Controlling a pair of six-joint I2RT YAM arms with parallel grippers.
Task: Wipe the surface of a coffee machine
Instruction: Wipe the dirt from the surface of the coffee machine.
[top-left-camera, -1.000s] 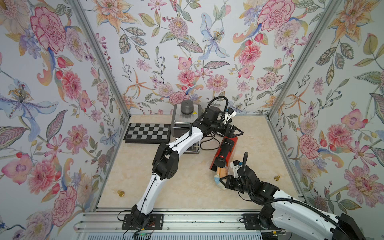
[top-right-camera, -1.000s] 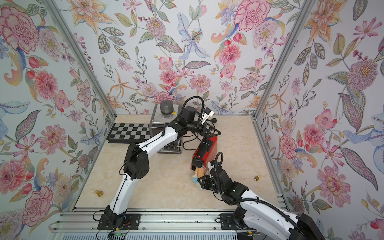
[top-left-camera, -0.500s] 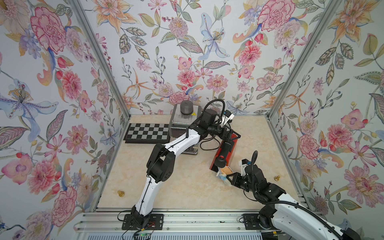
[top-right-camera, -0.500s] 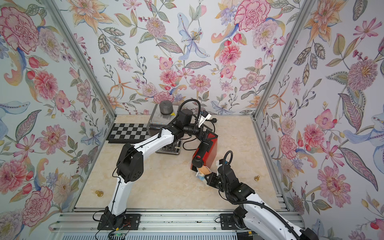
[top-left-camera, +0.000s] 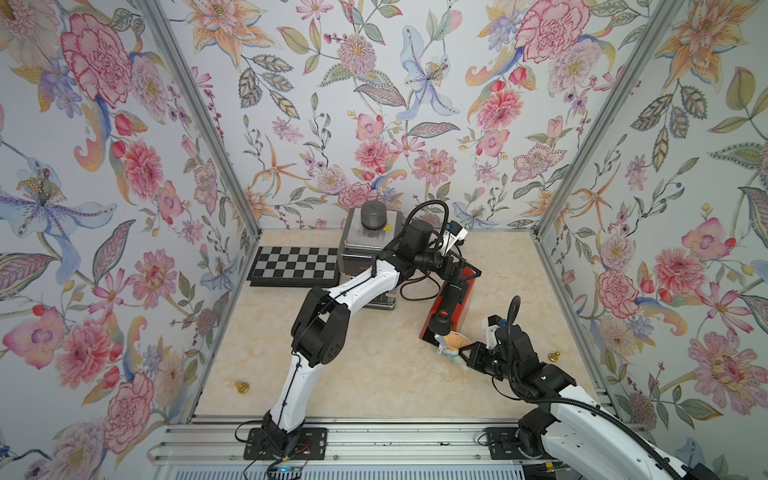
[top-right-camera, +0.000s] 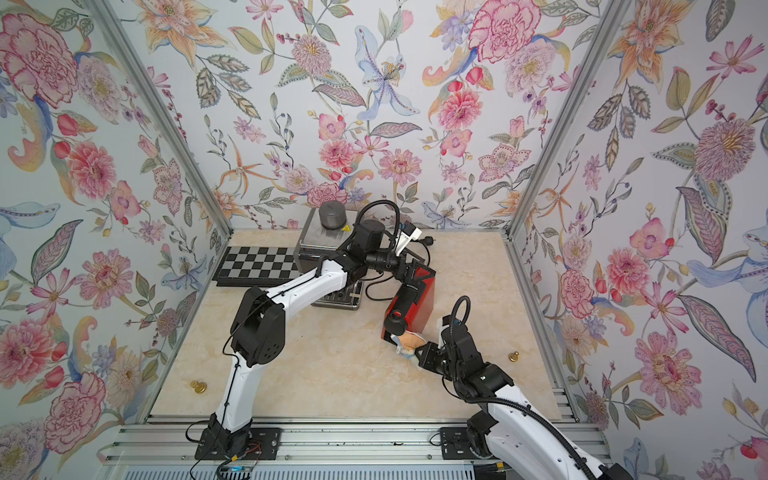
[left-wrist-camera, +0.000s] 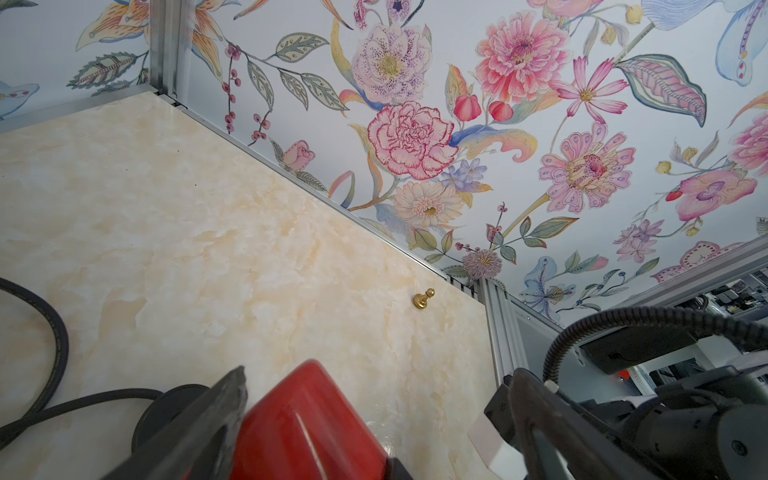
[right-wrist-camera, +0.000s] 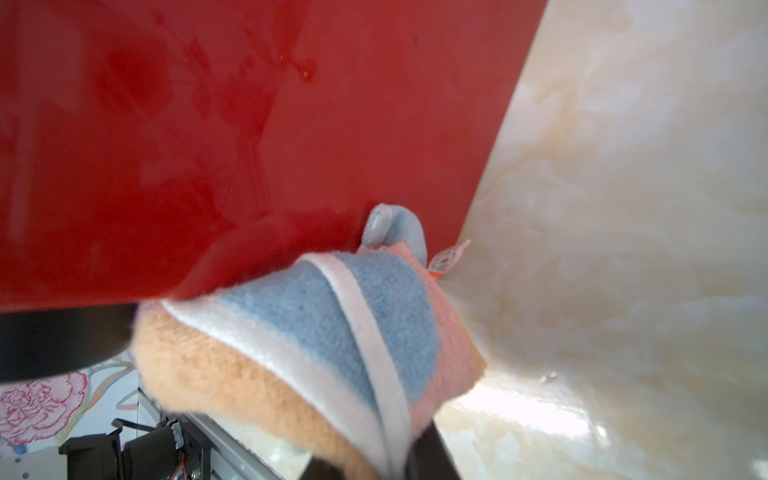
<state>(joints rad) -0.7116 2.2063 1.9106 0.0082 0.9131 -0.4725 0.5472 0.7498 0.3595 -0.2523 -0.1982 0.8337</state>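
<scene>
Both top views: mounted high at cell front, looking down & twd back wall, far enough to take in whole table. Left wrist cam: well above table, looks across table to side wall, gold pawn mid-dist. Right wrist cam: v. close on coffee machine + cloth; machine shows in all four.

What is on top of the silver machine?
A grey round cap and a yellow sticker. The left arm hides the machine's front, so the rest there is unseen.

Both arms show white links, bulky black joints and seemingly corrugated black cables.
</scene>
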